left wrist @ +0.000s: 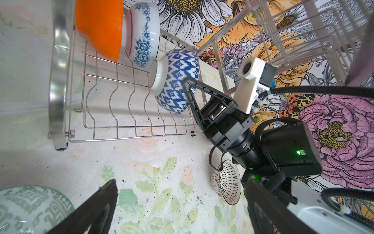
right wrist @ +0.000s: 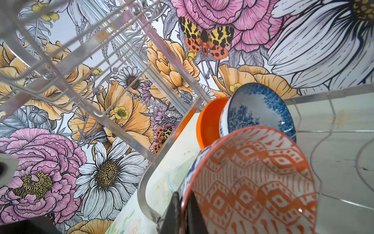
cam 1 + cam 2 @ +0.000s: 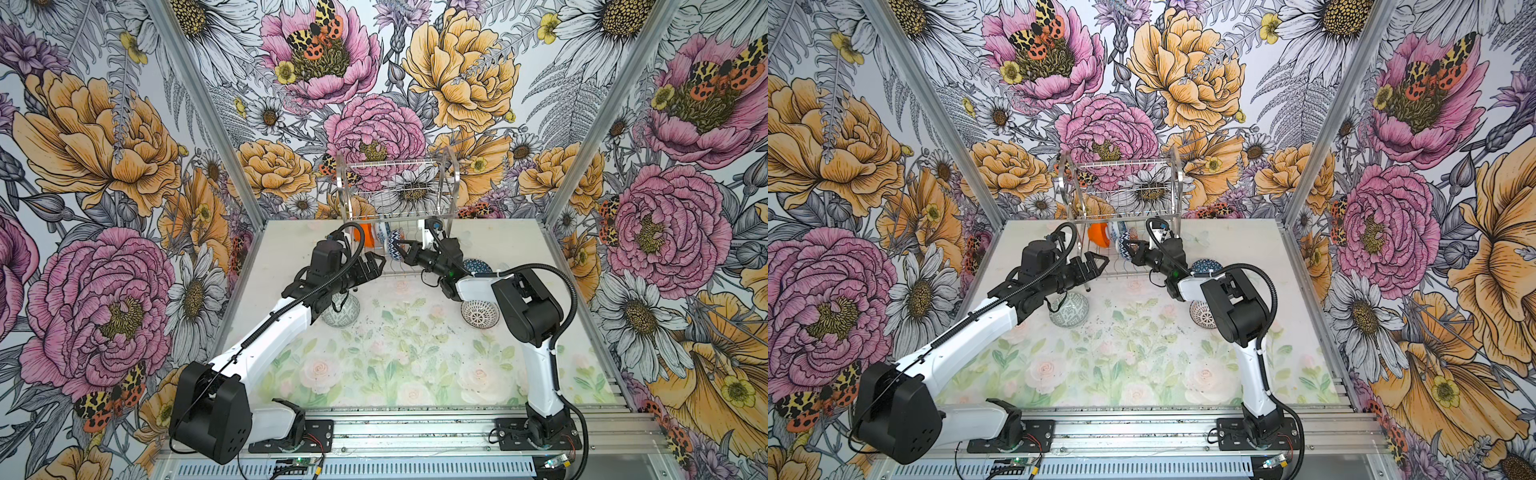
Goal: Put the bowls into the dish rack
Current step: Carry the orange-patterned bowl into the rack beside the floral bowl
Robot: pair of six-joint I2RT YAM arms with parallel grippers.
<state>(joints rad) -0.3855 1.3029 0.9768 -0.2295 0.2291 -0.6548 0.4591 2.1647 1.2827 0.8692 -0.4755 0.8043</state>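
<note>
Bowl colours as I see them
Plain orange bowl [image 1: 99, 30]; blue-floral white bowl [image 1: 141, 34]; blue-diamond bowl [image 1: 176, 81], orange-patterned inside; grey-green bowl [image 1: 30, 208]; black-white bowl [image 1: 226, 182].

Table [image 3: 415, 374]: pale rose-and-leaf print, dark specks mid-surface. Dish rack [image 1: 58, 81] stands on its legs at the far middle. Grey-green bowl [image 3: 343, 313] left of centre. Black-white bowl [image 3: 480, 314] right of centre. Dark blue bowl [image 3: 476, 266] beyond it, near the rack's right end.
</note>
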